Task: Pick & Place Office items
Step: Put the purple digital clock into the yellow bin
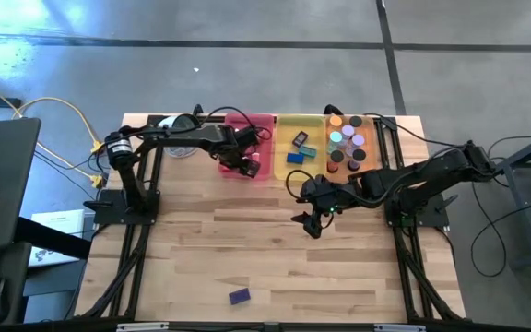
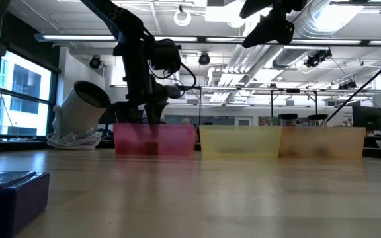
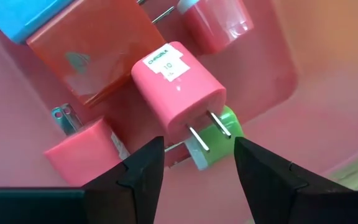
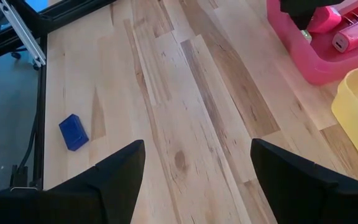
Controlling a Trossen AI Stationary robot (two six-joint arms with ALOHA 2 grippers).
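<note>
My left gripper [image 1: 245, 164] hangs open inside the pink tray [image 1: 267, 171], also seen in the low view [image 2: 152, 122]. In its wrist view the gripper [image 3: 194, 163] has a finger on either side of the metal prongs of a pink plug block [image 3: 178, 87], which lies on a green piece [image 3: 219, 140] and touches neither finger. More pink and red blocks [image 3: 79, 149] lie around it. My right gripper [image 1: 310, 219] is open above bare table near the yellow tray [image 1: 300, 148]. A lone purple-blue block [image 1: 239, 296] [image 4: 73, 132] [image 2: 8, 192] lies flat near the table's near edge.
Blue blocks [image 1: 298, 148] lie in the yellow tray, and small capped jars fill the orange tray [image 1: 373, 138]. A silver-and-white round object [image 1: 178, 140] sits at the far left beside the pink tray. Bare wood spans the table's middle and near half.
</note>
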